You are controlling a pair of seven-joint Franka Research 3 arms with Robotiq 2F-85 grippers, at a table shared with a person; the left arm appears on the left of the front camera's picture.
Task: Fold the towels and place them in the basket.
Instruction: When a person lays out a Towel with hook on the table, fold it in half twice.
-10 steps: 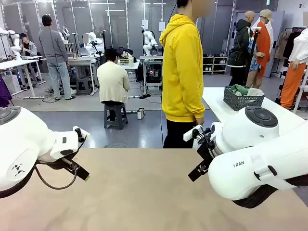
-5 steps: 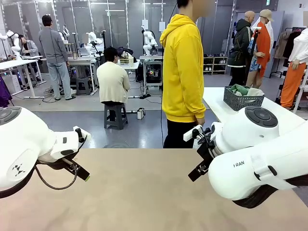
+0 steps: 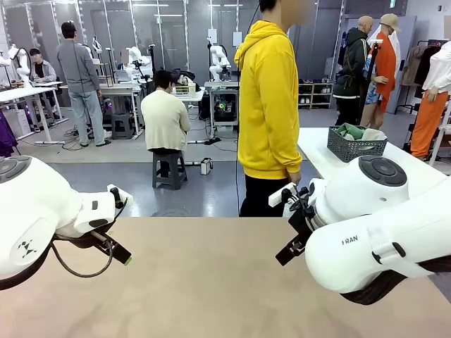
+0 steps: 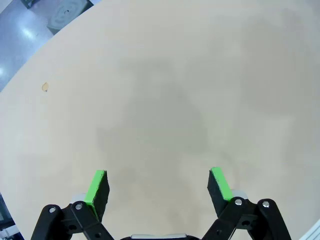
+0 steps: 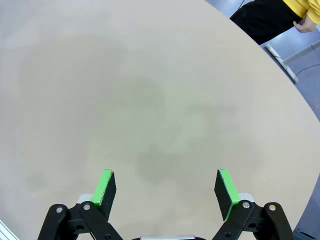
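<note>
Jaws on left arm spread wide and empty, green pads hanging over the bare tan desk. No towel on that top, nothing to fold within reach. Person in yellow hoodie stands at the far edge, middle, side-on, hand down by the hem. Right arm is low over the desk, jaws likewise spread, nothing between its pads. Far right, beyond that arm, the basket sits on a separate white desk, well apart from both arms. Pale cloth bundles, likely the towels, show above its rim, one bluish-green, one whitish; folded or just stuffed, cannot tell. Progress judgement: towels are in the basket, so either finished or waiting for a fresh layout. Nothing left to do on the tan desk as it stands.
</note>
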